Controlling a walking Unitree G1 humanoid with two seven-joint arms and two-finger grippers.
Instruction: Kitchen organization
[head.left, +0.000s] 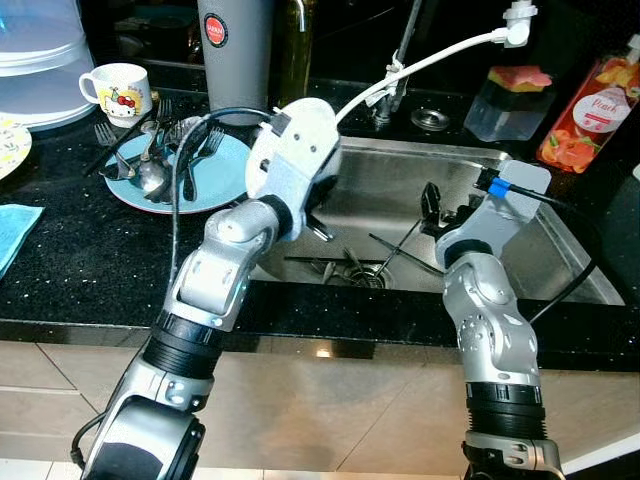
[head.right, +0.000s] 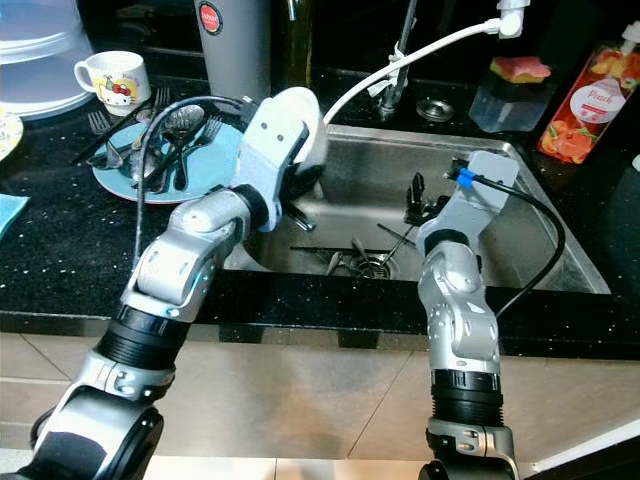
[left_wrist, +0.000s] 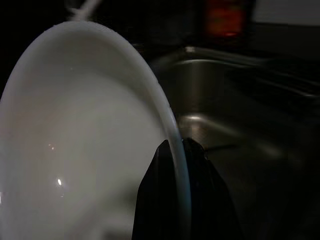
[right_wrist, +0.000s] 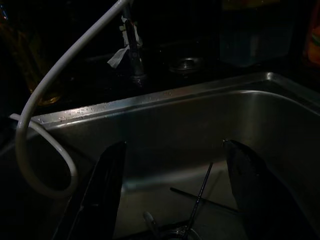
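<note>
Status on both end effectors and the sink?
Left end effector clamped on white bowl rim, over sink left edge. Right end effector open above sink. Utensils by drain; white hose alongside.

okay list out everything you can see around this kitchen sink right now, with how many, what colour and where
White round bowl: one, pinched by its rim over the sink's left edge.
Stainless steel sink: one, silver, centre; thin utensils lie by its drain.
Light blue plate: one, counter left of sink, carrying several metal forks and spoons.
White mug: one, cartoon print, behind the plate.
White hose: one, arcing over the sink.
Orange bottle: one, counter right of sink.
Clear container: one, beside the bottle.
Left gripper: shut on the bowl.
Right gripper: open, above the sink.
</note>
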